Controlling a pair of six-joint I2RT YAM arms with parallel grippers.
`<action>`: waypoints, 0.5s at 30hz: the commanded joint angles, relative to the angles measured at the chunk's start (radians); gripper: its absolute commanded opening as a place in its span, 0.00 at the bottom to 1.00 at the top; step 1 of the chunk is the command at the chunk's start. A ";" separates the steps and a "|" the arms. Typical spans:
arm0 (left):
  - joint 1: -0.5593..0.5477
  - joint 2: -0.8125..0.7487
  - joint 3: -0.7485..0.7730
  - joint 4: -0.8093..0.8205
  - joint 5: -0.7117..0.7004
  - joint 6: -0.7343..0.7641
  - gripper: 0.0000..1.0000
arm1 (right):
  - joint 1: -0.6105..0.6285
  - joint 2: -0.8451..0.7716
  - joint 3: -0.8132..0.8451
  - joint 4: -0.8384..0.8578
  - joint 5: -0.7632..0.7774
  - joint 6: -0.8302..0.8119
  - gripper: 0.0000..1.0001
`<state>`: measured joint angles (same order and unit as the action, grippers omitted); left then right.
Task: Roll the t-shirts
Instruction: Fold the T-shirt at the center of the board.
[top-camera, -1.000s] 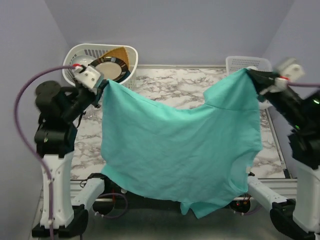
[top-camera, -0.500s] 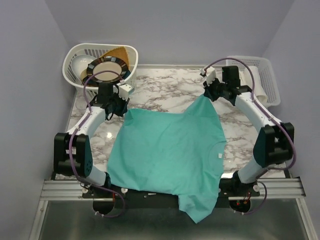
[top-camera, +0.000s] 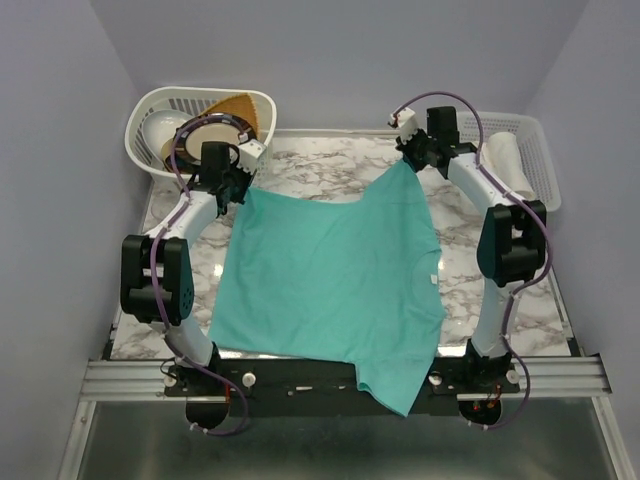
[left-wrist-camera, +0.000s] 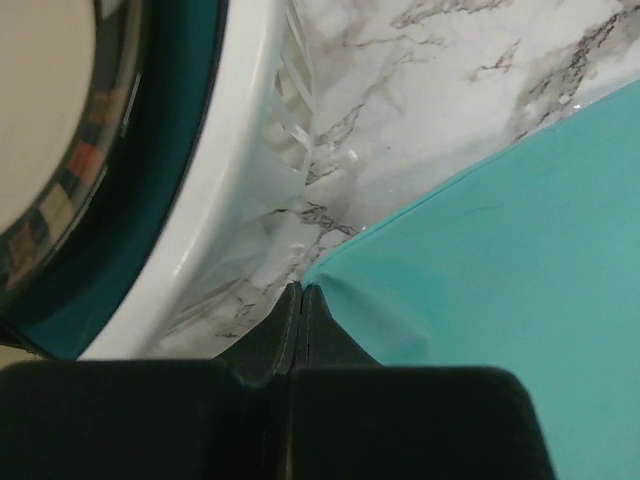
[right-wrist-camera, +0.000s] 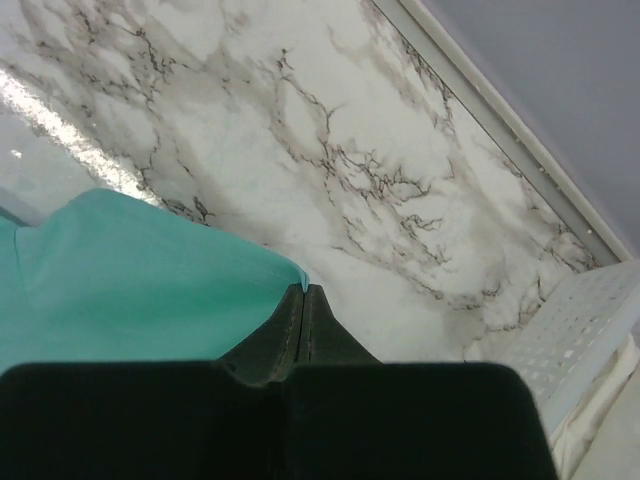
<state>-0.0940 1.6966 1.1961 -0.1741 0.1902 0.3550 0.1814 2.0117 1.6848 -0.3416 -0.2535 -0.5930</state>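
Green t-shirt (top-camera: 330, 280) spread out over the marble counter (top-camera: 320, 165), in the middle of the top view. One part hanging over the near edge of the counter, low in the frame.

Left pincer (top-camera: 232, 190) at the shirt's upper left corner, pressed together, pinching the cloth there. Right pincer (top-camera: 413, 162) at the upper right corner, pressed together too, pinching that corner. Both corners held up above the counter.

In the left wrist view, black fingers (left-wrist-camera: 285, 330) tight together, with the green edge caught at the tips. Left basket (left-wrist-camera: 250, 180) just beside them, white, at the left of that frame, with a plate (left-wrist-camera: 40, 100) inside.

Much the same in the right wrist view: tips tight on a green corner, marble all around, and the right basket (right-wrist-camera: 585, 330), also white, at the lower right.

In the top view, left basket at the upper left of the frame, close to the left pincer. Right basket at the upper right, near the right arm.
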 joint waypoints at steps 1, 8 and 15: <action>-0.001 0.024 0.059 0.028 -0.052 0.044 0.00 | -0.002 0.059 0.082 0.038 0.045 -0.021 0.01; 0.004 0.011 0.092 -0.059 0.034 0.101 0.00 | -0.002 0.021 0.067 -0.045 0.025 -0.019 0.01; 0.008 -0.014 0.120 -0.258 0.167 0.180 0.00 | -0.003 -0.192 -0.147 -0.135 -0.001 0.044 0.01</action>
<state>-0.0917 1.7157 1.3003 -0.2928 0.2516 0.4610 0.1814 1.9739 1.6474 -0.3912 -0.2359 -0.5922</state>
